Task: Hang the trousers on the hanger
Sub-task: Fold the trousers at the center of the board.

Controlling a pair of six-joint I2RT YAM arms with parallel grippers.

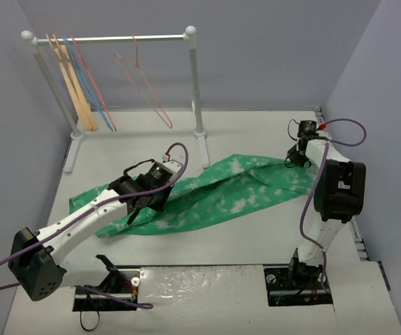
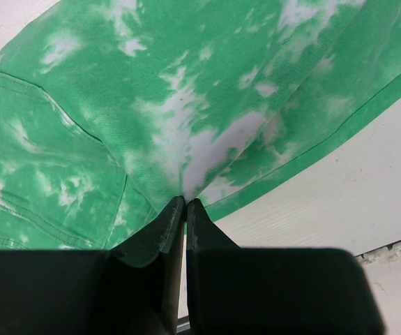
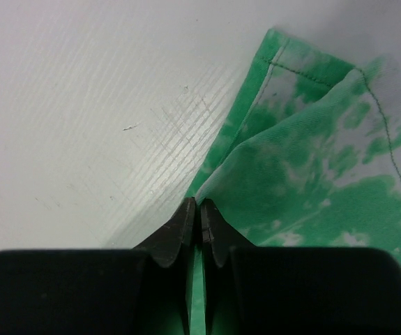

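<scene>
Finds the trousers (image 1: 235, 187) lying on the white tabletop (image 1: 256, 241), stretched as one long diagonal band from about 8 o'clock to 2 o'clock of the overhead view, green mottled with white. Puts the left tool (image 2: 185, 204) down on the broad end at 8 o'clock, jaws pressed together on a pinch of cloth gathered at the tips, with creases fanning out toward 12 o'clock in the wrist view and a stitched seam and pocket edge off at 9 o'clock. Puts the right tool (image 3: 199, 206) at the narrow end near 3 o'clock overhead, likewise closed tight, gripping the hemmed border of a leg (strip of green visible in the slot between the black fingers (image 3: 172, 241)). Leaves bare tabletop on the 10 o'clock side of that grip, and a folded corner of hem with its stitch line up at 1 o'clock. Places the hanger (image 1: 150, 98), thin and pink, well apart from the garment at 11 o'clock overhead, hooked on the rail of a white rack (image 1: 196, 84) at the far edge and hanging tilted. Groups a tan wooden hanger (image 1: 74, 87) and light blue wire hangers (image 1: 87, 84) on the same rail, further round toward 10 o'clock.
</scene>
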